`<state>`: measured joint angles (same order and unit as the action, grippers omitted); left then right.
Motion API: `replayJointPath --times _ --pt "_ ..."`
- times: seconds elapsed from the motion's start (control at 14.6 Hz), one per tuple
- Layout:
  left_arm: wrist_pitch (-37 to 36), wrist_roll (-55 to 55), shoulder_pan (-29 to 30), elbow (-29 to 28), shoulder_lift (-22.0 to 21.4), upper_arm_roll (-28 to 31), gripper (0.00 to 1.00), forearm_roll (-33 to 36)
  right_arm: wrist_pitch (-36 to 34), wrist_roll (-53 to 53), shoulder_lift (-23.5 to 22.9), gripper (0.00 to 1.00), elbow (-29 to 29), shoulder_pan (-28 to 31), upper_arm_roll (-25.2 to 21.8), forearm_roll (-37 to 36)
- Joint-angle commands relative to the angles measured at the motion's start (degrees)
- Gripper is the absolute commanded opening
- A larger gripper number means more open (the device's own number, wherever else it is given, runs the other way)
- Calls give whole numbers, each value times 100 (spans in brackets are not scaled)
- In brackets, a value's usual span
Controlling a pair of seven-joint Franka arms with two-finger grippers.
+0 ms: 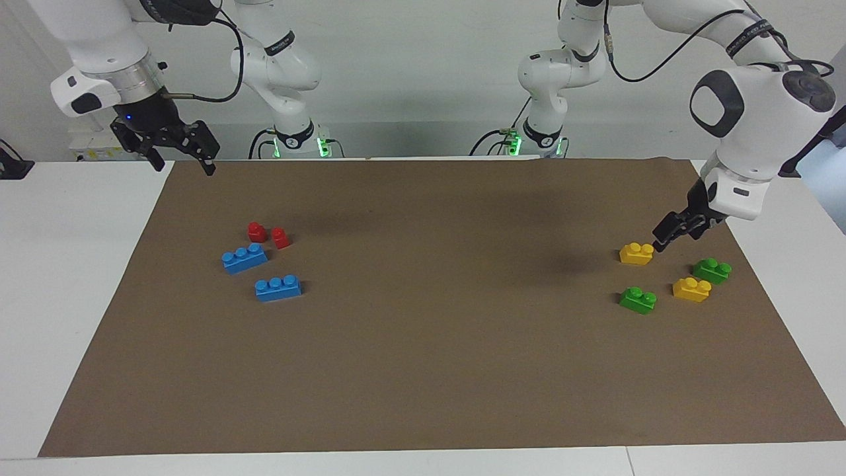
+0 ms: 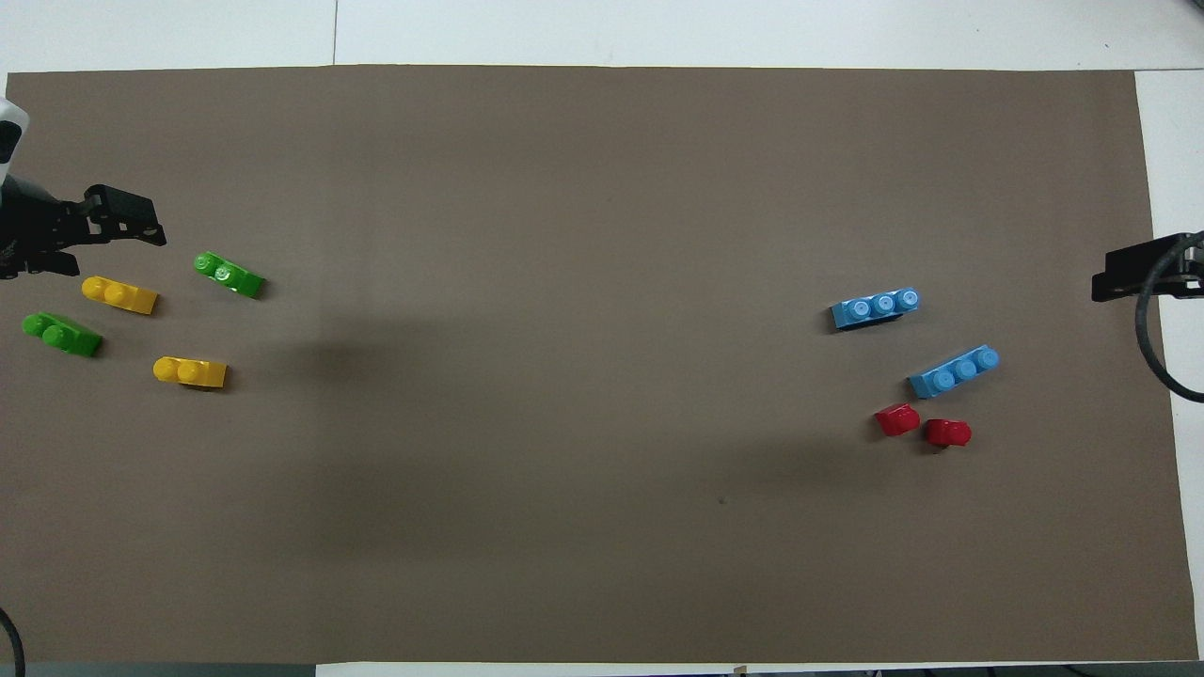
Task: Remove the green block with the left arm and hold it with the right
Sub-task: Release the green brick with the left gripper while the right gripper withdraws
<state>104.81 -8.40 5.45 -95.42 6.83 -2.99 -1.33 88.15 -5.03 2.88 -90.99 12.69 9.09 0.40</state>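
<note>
Two green blocks lie on the brown mat at the left arm's end. One green block (image 1: 638, 299) (image 2: 229, 275) is farthest from the robots. The other green block (image 1: 712, 270) (image 2: 62, 334) lies near the mat's edge. My left gripper (image 1: 669, 235) (image 2: 108, 249) is open and empty, raised over that end of the mat, apart from both green blocks. My right gripper (image 1: 184, 162) is open and empty, and waits raised over the mat's side edge at the right arm's end. Only one of its fingers (image 2: 1124, 273) shows in the overhead view.
Two yellow bricks (image 1: 636, 253) (image 1: 691, 289) lie among the green blocks. Two blue three-stud bricks (image 1: 244, 258) (image 1: 278, 288) and two small red pieces (image 1: 256, 231) (image 1: 281, 237) lie at the right arm's end. White table (image 1: 66, 277) surrounds the mat.
</note>
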Motion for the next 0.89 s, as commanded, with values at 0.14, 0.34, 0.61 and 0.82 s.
replayJointPath --times 0.14,0.34,0.61,0.82 --pt "-759 822 -149 -29 -682 -34 100 -26 -105 -103 -95 100 64 15 22 -76" --pt "-1005 822 -289 -29 -858 -96 100 -26 -140 -182 -86 100 64 15 22 -23" --pt "-1164 831 -316 -64 -1008 -123 100 9 -158 -226 -77 100 56 6 31 -31" --pt "-1217 928 -465 -64 -1017 -131 100 361 -158 -226 -86 100 55 6 31 -31"
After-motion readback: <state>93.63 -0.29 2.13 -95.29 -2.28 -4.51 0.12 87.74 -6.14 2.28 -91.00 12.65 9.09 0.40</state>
